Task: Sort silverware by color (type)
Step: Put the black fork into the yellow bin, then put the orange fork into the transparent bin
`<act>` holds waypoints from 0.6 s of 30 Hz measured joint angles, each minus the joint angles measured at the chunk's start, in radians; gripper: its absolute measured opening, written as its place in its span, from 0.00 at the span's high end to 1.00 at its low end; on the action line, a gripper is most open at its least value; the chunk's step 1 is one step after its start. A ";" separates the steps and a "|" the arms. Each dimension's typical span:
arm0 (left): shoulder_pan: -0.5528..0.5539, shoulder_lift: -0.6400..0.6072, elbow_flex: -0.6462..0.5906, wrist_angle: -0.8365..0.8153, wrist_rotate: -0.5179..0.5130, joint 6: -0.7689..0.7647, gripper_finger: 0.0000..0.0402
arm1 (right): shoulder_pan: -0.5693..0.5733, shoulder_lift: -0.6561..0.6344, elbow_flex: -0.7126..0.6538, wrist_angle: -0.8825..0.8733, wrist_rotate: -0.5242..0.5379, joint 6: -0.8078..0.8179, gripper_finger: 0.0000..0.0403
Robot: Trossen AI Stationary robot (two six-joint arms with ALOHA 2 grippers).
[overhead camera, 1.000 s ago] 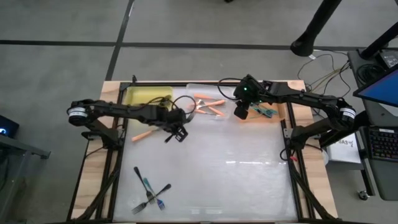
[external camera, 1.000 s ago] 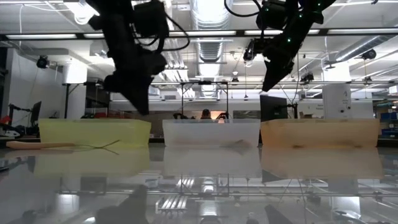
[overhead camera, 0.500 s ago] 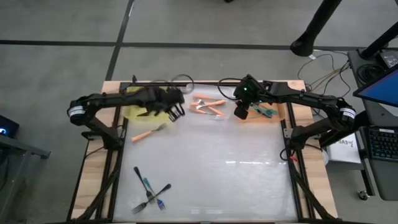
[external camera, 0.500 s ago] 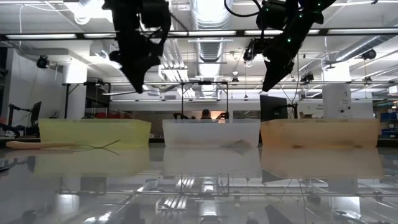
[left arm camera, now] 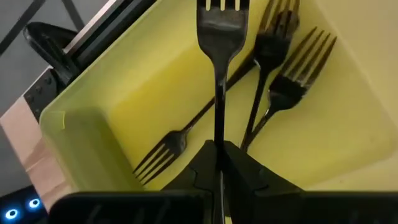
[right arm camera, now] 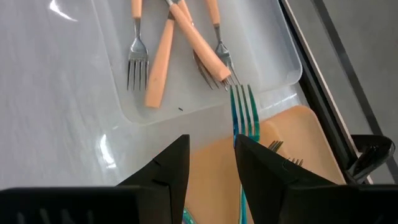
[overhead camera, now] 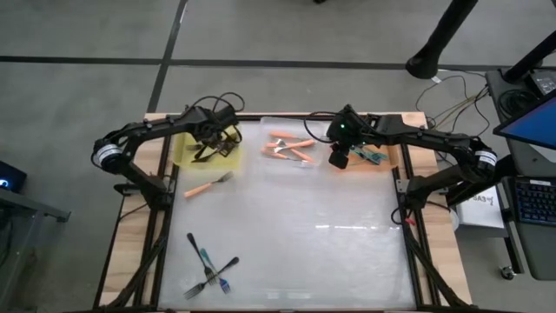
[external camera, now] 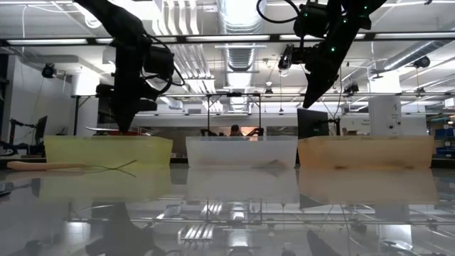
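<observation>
Left gripper over the translucent yellow bin, fingers pinched on one slim black fork, tines outward. Three more black forks lie in the bin, glossy. One orange-handled fork lies on the shiny table, just in front of that bin. Near the front edge: a loose cluster of forks, two black, at least one teal.

Clear middle bin: at least three orange forks, matte handles, metal tines.

Right gripper at the orange bin, fingers apart; nothing between them; one teal fork below.
</observation>
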 joint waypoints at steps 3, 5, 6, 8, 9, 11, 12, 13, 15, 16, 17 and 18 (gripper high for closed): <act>0.001 0.000 0.002 0.000 0.031 0.023 0.98 | 0.000 0.000 0.000 0.000 0.000 0.000 0.70; 0.000 0.000 0.008 0.000 0.049 0.058 0.96 | 0.000 0.000 0.000 0.000 0.000 0.000 0.70; -0.001 0.000 0.012 0.000 0.048 0.065 0.95 | 0.000 0.000 0.001 0.000 0.000 0.000 0.70; 0.000 0.000 0.018 0.002 0.047 0.074 0.92 | 0.000 0.000 0.003 0.001 0.000 0.000 0.70; 0.001 0.000 0.019 0.001 0.046 0.078 0.91 | 0.000 0.000 0.003 0.001 0.000 0.000 0.70; 0.001 0.000 0.021 0.000 0.046 0.096 0.88 | 0.000 0.000 0.003 0.001 0.000 0.000 0.70; 0.001 0.000 0.021 0.000 0.046 0.110 0.87 | 0.000 0.000 0.003 0.001 0.000 0.000 0.70; 0.000 0.000 0.021 -0.001 0.046 0.118 0.85 | 0.000 0.000 0.003 0.001 0.000 0.000 0.70; 0.000 -0.001 0.021 -0.005 0.047 0.124 0.82 | 0.000 0.000 0.003 0.001 0.000 0.000 0.70; -0.001 0.000 0.022 -0.013 0.057 0.124 0.80 | 0.000 0.000 0.003 0.001 0.000 0.000 0.70; -0.001 0.000 0.026 -0.029 0.088 0.124 0.79 | 0.000 0.000 0.003 0.001 0.000 0.000 0.70; -0.002 -0.001 0.030 -0.040 0.128 0.126 0.78 | 0.000 0.000 0.003 0.001 0.000 0.000 0.70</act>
